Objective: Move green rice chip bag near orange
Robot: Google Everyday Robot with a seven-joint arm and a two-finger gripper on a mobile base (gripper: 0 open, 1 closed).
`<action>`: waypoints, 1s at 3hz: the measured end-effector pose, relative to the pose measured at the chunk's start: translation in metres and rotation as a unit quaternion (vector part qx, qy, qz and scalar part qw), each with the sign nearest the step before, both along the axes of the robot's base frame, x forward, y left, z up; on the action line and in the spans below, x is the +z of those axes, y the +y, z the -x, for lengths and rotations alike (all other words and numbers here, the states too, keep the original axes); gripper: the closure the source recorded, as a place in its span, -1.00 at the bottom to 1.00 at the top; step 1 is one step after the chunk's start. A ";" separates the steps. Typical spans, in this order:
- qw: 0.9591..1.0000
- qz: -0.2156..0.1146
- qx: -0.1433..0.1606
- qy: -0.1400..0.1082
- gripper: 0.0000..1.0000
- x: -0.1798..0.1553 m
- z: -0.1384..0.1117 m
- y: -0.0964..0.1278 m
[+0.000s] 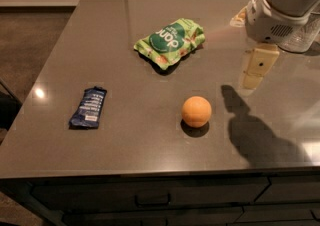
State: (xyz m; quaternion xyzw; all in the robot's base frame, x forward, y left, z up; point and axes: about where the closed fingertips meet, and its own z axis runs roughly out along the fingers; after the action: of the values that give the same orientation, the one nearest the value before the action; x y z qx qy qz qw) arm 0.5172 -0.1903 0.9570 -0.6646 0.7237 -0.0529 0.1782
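Observation:
The green rice chip bag (171, 43) lies flat on the dark countertop (125, 135), toward the back middle. The orange (196, 111) sits in front of it and slightly to the right, about a bag's length away. My gripper (255, 72) hangs from the white arm (280, 5) at the right, above the counter. It is to the right of both the bag and the orange, touching neither and holding nothing that I can see. Its shadow falls on the counter to the right of the orange.
A small dark blue wrapper bar (89, 107) lies near the counter's left front. A clear container (302, 37) stands at the back right, partly hidden by the arm. The counter's front edge runs above drawers (150, 197).

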 end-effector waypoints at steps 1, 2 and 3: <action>0.999 0.008 0.038 -0.016 -1.00 -0.005 -0.044 0.013; 0.997 0.017 0.072 -0.026 -1.00 -0.009 -0.083 0.029; 0.994 0.026 0.102 -0.023 -1.00 -0.018 -0.113 0.047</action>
State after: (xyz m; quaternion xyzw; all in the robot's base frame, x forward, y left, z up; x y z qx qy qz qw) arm 0.6306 -0.1433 0.9387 -0.7381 0.6461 -0.0688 0.1818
